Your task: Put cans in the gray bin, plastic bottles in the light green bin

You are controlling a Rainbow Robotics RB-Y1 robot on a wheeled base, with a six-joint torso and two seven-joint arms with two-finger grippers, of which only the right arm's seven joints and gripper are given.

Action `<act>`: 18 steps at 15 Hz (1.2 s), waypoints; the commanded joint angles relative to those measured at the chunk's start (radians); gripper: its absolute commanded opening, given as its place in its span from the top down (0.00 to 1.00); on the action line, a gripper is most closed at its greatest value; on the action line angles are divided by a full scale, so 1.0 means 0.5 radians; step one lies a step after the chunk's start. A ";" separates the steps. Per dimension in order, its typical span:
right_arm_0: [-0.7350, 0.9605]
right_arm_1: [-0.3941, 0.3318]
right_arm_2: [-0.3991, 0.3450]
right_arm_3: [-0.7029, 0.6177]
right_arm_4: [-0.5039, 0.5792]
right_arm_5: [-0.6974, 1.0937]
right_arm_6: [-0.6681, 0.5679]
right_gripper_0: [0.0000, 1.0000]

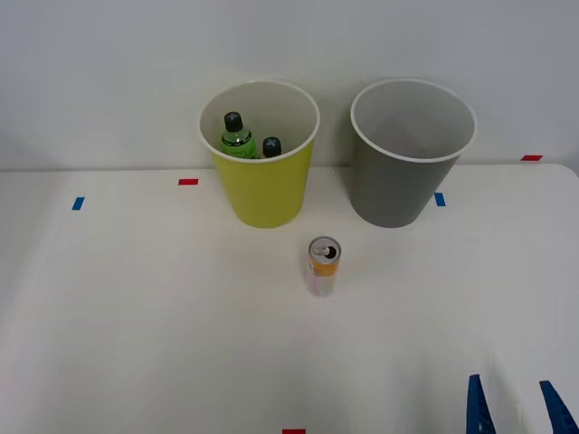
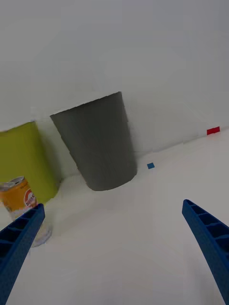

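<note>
An orange-yellow and pale pink can (image 1: pixel 323 266) (image 2: pixel 20 200) stands upright on the white table, in front of the gap between the two bins. The light green bin (image 1: pixel 262 185) (image 2: pixel 21 159) holds two plastic bottles with black caps, one green (image 1: pixel 236 136), the other mostly hidden (image 1: pixel 271 146). To its right stands the gray bin (image 1: pixel 407 185) (image 2: pixel 98 143); what shows of its pale inside holds nothing. My right gripper (image 1: pixel 516 407) (image 2: pixel 114 248) is open at the near right edge of the table, well short of the can, with nothing between its blue fingers (image 2: pixel 210 238).
Small red tape marks (image 1: pixel 188 182) (image 1: pixel 531 157) (image 1: pixel 293 431) and blue tape marks (image 1: pixel 78 203) (image 1: pixel 440 199) lie flat on the table. A white wall rises right behind the bins. Open table surface spreads to the left of the can and in front of it.
</note>
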 commanded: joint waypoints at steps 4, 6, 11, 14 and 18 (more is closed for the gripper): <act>-0.045 0.005 -0.189 0.001 0.403 -0.131 -0.008 0.00; -0.045 0.005 -0.186 0.014 0.409 -0.199 -0.023 0.00; -0.048 0.005 -0.238 0.109 0.437 -0.404 -0.048 0.00; -0.048 0.005 -0.235 0.112 0.449 -0.432 0.017 0.00; -0.051 0.005 -0.232 0.109 0.486 -0.441 0.158 0.00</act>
